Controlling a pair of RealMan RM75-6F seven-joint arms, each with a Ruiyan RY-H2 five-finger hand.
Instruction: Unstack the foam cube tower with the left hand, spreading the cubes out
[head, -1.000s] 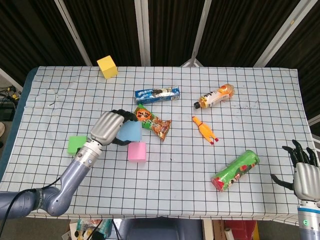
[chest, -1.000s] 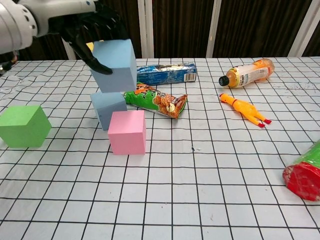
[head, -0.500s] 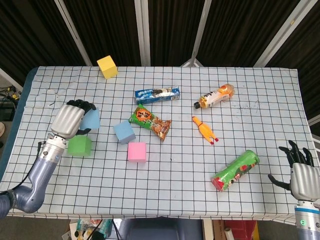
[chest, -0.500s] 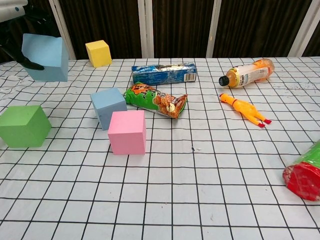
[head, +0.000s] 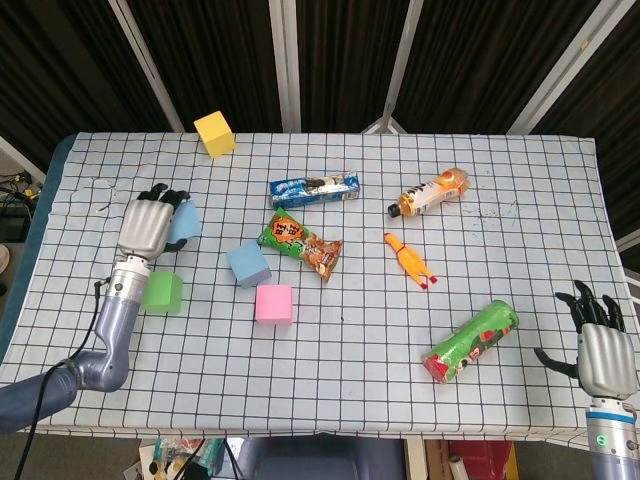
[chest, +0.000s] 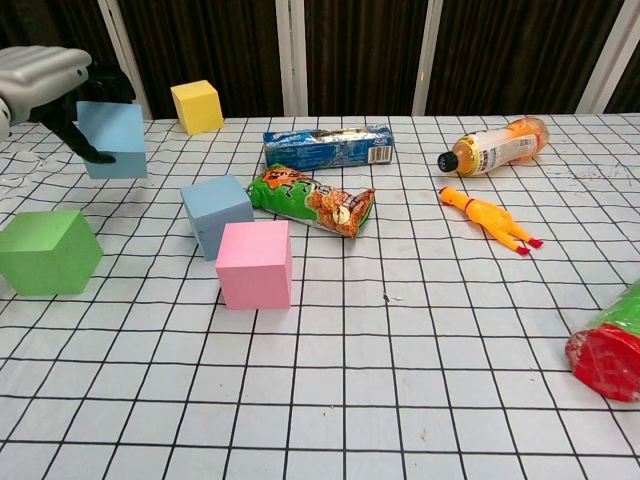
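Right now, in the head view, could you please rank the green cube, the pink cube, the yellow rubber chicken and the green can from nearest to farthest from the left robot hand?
Measured from the left robot hand:
1. Green cube, just below it, nearer the front edge.
2. Pink cube, further right, near the table's middle.
3. Yellow rubber chicken, right of centre.
4. Green can, far right, toward the front.

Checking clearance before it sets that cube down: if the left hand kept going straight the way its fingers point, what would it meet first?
The left hand, holding the light blue cube, points toward the table's far edge. That line looks free; the yellow cube sits off to the right of it, though depth is hard to judge.
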